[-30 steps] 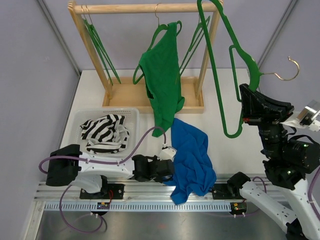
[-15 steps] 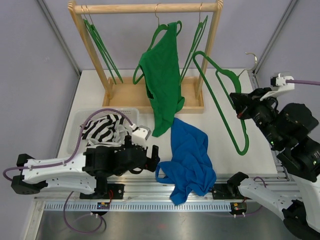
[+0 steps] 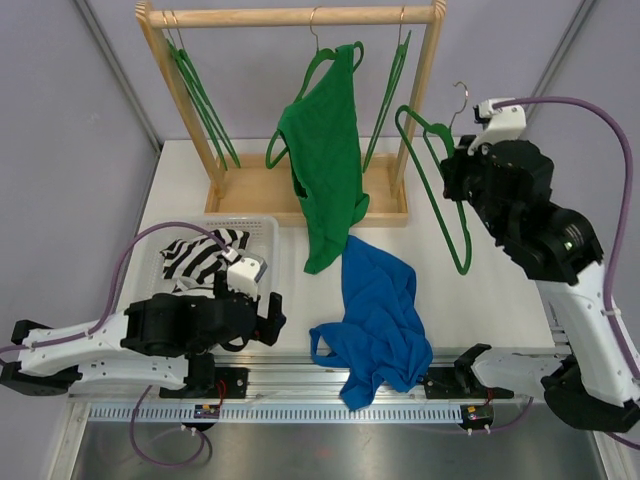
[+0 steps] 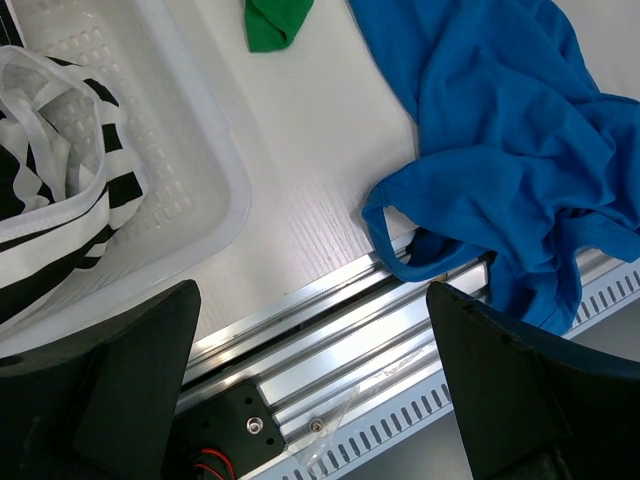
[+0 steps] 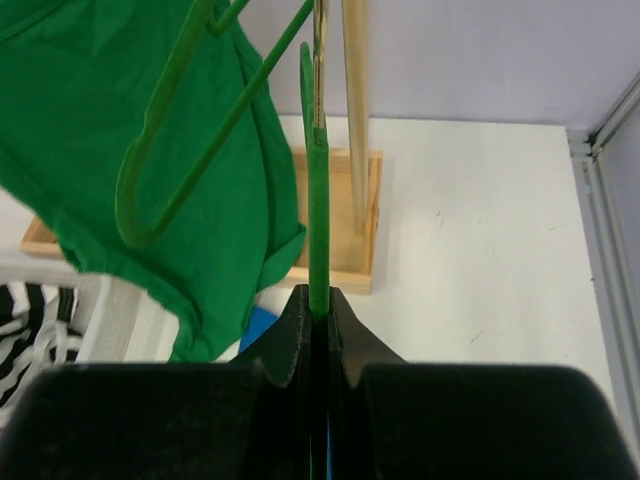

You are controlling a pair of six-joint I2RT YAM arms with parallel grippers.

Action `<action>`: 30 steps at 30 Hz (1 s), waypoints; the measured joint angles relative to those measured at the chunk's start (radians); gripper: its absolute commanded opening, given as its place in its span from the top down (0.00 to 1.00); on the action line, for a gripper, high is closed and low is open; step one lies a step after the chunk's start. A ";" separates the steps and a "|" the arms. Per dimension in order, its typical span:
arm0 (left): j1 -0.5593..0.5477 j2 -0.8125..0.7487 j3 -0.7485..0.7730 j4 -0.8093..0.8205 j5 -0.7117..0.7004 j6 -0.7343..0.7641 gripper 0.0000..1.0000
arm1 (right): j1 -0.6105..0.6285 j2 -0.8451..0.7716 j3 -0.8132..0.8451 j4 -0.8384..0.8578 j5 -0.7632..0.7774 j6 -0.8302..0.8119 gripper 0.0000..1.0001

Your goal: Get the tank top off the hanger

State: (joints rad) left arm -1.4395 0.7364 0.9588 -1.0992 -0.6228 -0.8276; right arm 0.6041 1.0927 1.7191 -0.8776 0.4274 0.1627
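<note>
**Blue top off the hanger, bare hanger in the right jaws**

The wooden rack (image 3: 290, 16) stands at the far side of the table (image 3: 480, 300). A green top (image 3: 325, 150) hangs from it on its own hanger, hem just reaching the table. The white basket (image 3: 268, 228) at near left holds a striped cloth (image 3: 200, 255).

The blue top (image 3: 385, 310) lies crumpled on the table just right of the basket, its near part spilling over the front rail and one strap loop open toward the left arm. It touches no hanger, so its removal looks done.

The hanger (image 5: 317, 220) is bare. The right gripper (image 5: 318, 300) pinches its neck with jaws closed narrow, holding it up beside the rack's right post.

The left gripper (image 4: 310, 295) hangs over the table edge between basket and blue top, jaws spread wide and holding nothing.

The blue top looks light, limp and thin. It should bunch and drape rather than keep shape, so a pinch on the strap loop or a raised fold seems the surest hold. The hanger looks stiff, thin and light, and may swivel in so narrow a grip.
</note>
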 measured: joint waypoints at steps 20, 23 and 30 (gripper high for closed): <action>-0.001 -0.129 -0.067 0.037 -0.006 0.027 0.01 | -0.023 0.541 0.532 0.125 0.113 -0.251 1.00; -0.001 -0.150 -0.081 0.057 -0.005 0.037 0.01 | -0.059 0.623 0.644 0.123 0.100 -0.261 1.00; -0.003 -0.183 -0.098 0.083 0.003 0.052 0.01 | -0.163 0.715 0.735 0.125 -0.017 -0.269 1.00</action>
State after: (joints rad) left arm -1.4429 0.5529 0.8608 -1.0164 -0.6201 -0.7753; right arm 0.4412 1.8080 2.4546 -0.7528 0.4103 -0.1062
